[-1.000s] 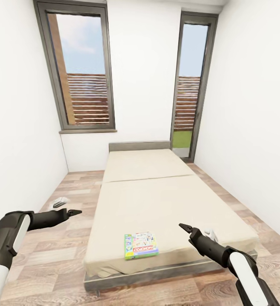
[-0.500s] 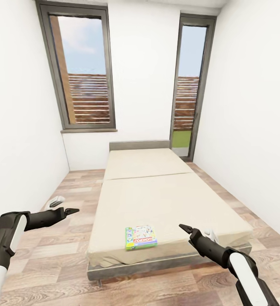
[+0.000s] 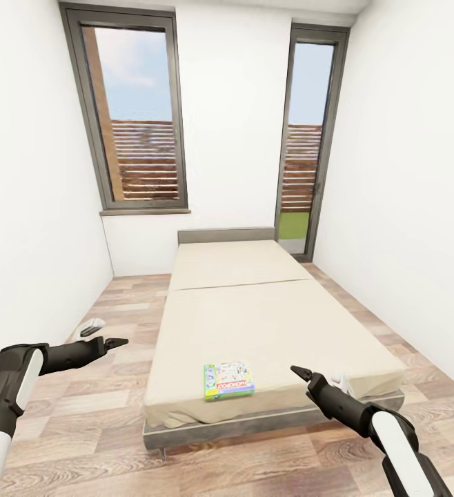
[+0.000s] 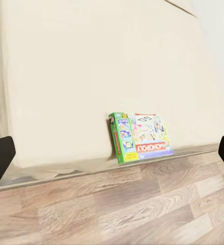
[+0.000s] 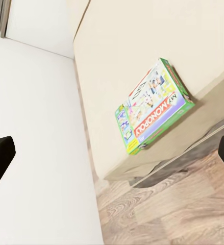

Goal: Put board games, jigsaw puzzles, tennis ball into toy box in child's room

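Flat white-green printed board game box near the foot edge of the beige mattress bed: likely light, stiff, best pinched across its thin edges; both grippers spread, empty.

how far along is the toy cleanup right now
Nothing visibly done from these views. One board game, a white-green Monopoly box, lies on the bed near its foot edge, untouched. The left gripper and the right gripper are both empty, held apart from the box. Left: grasp this box and carry it to the toy box.
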You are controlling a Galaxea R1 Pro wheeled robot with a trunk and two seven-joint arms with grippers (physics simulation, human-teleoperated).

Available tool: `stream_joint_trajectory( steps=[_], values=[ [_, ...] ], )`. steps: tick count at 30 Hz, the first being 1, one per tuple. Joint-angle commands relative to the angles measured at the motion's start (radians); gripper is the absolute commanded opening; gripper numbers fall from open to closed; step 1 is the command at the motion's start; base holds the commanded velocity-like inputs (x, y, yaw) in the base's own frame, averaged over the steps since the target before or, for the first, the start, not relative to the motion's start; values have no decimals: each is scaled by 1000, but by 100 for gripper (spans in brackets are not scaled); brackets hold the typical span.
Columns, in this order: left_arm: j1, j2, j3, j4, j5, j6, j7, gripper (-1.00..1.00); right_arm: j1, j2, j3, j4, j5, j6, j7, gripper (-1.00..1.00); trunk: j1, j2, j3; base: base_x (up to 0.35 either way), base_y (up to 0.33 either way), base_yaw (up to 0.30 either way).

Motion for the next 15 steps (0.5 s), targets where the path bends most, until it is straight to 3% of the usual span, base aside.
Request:
stream_joint_trajectory(
  steps=[1,15],
  values=[
    [-1,0,1,0,6,7,1,100,-1,0,-1,2,-2,5,-1,100,0,-1,-1,-13,0,0],
    [-1,0,1,0,6,5,1,100,-1,-1,7,12,3,-19,-1,100,0,-1,-1,-2,0,0]
  ],
)
